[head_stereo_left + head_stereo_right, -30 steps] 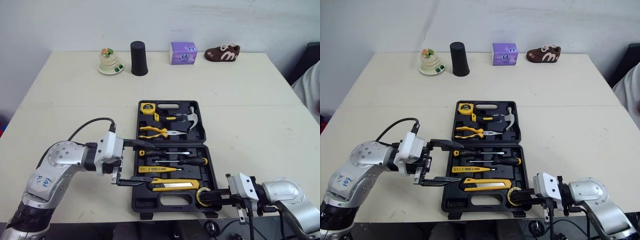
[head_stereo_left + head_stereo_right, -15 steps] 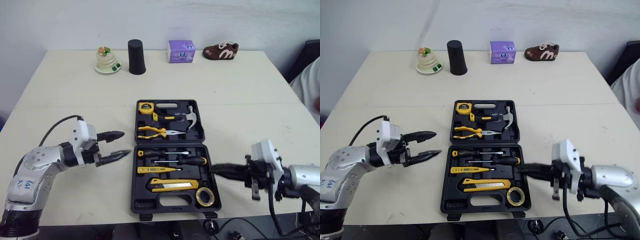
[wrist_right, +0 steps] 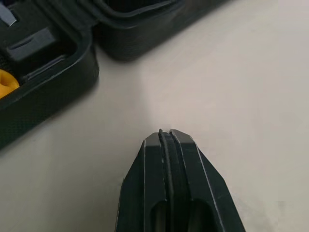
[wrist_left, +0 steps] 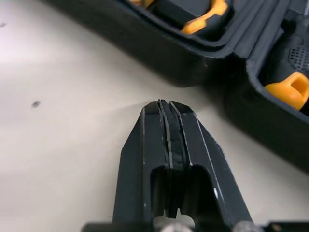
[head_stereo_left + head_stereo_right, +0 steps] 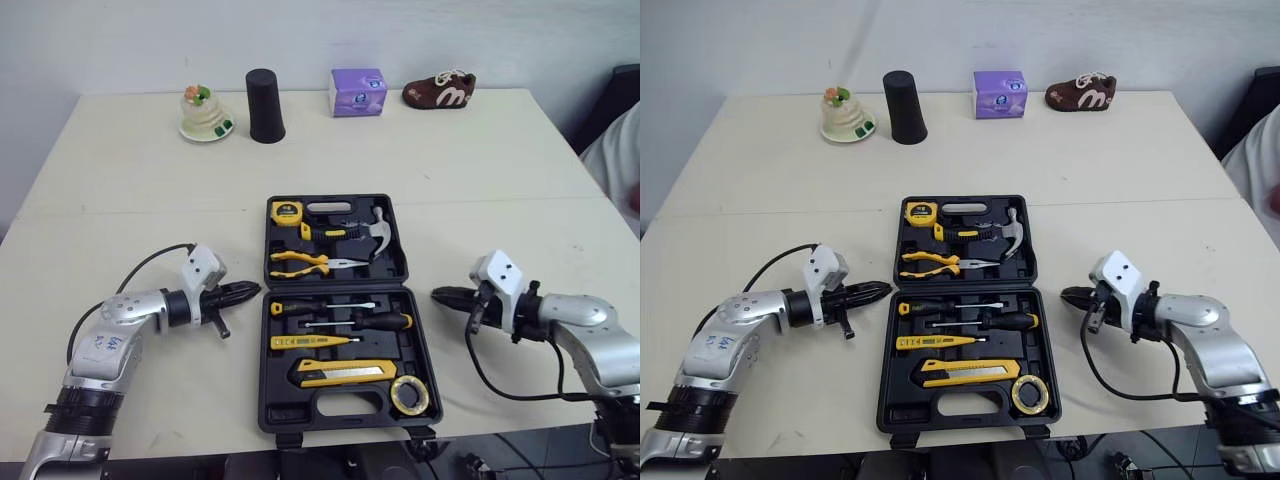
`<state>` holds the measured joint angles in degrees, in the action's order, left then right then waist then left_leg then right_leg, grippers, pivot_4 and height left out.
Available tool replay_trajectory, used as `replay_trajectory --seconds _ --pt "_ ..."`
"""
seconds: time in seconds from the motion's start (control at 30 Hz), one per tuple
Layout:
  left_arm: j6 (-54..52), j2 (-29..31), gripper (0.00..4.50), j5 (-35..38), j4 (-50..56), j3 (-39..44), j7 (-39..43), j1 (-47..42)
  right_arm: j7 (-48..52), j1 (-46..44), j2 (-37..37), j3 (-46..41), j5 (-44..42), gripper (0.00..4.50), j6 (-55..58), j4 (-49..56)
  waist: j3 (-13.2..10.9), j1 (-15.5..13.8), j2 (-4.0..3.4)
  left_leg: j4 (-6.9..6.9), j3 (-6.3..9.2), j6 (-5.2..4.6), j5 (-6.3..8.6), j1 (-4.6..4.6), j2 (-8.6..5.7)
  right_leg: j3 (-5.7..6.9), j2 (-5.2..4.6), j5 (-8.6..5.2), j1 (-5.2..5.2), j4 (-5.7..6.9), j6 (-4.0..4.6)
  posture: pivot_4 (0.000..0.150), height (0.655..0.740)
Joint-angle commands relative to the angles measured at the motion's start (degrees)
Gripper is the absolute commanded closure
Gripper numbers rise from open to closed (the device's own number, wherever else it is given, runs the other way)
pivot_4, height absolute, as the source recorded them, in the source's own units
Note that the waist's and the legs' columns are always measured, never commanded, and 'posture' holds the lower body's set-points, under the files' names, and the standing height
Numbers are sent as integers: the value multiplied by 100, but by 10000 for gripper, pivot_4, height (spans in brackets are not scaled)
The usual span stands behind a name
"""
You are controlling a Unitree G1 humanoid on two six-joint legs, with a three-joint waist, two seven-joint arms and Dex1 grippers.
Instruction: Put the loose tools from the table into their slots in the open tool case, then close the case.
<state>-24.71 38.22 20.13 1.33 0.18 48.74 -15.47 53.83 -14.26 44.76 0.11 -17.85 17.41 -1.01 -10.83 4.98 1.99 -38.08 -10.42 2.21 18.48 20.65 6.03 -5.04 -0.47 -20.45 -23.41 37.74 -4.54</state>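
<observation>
On the tabletop point(image 5: 120, 230) the case point(image 5: 335, 402) lies open near the near edge, and the hammer point(image 5: 375, 228), pliers point(image 5: 300, 264), screwdrivers point(image 5: 340, 322), knife point(image 5: 345, 373) and tape roll point(image 5: 408, 393) all sit in slots, so stowing looks done and closing is the step in hand. The left hand point(image 5: 250, 290) and right hand point(image 5: 440, 295) are both pinched closed and empty, low over the tabletop just left and right of the hinge line. Next, I judge, a hand must catch the far half's edge and fold it over.
</observation>
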Motion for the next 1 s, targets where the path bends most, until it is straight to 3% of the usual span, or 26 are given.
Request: replay_trajectory --seconds 0.03,0.43,0.77,0.83,0.93,1.0 --pt "98 -110 44360 -121 1 -168 70 -120 -43 -259 -276 168 144 45000 -148 -52 0 -1 0 -2 -3 1 -6 -6 0 -2 0 1 1 8 -1 1500 7400" --pt "-17 -618 44360 -295 106 -401 -115 -444 260 -552 -578 481 274 45000 -218 177 0 -44 0 -2 2 -17 -42 -5 -27 -4 -9 24 3 21 -14 1500 7400" --pt "-332 -338 44360 -445 56 -165 -147 -256 191 -322 -341 352 490 45000 47 381 0 -22 0 -2 7 -14 -46 -6 -20 -4 -11 25 3 25 -15 1500 7400" --pt "-353 -196 38412 -432 68 -1 -166 -140 144 -254 -222 192 411 45000 393 469 0 -18 -1 -2 7 -14 -46 -6 -19 -4 -12 25 3 25 -15 1500 7400" --pt "-138 10 26371 -351 -29 386 -148 17 146 -118 47 -93 221 34902 889 659 2 6 -4 2 5 -12 -45 -9 -15 -8 -12 25 2 25 -14 1500 7400" --pt "-63 72 17622 -246 -49 654 -179 70 107 -45 207 -315 34 25573 1365 839 2 0 -3 2 6 -11 -46 -9 -13 -7 -11 25 1 26 -13 1500 7400"
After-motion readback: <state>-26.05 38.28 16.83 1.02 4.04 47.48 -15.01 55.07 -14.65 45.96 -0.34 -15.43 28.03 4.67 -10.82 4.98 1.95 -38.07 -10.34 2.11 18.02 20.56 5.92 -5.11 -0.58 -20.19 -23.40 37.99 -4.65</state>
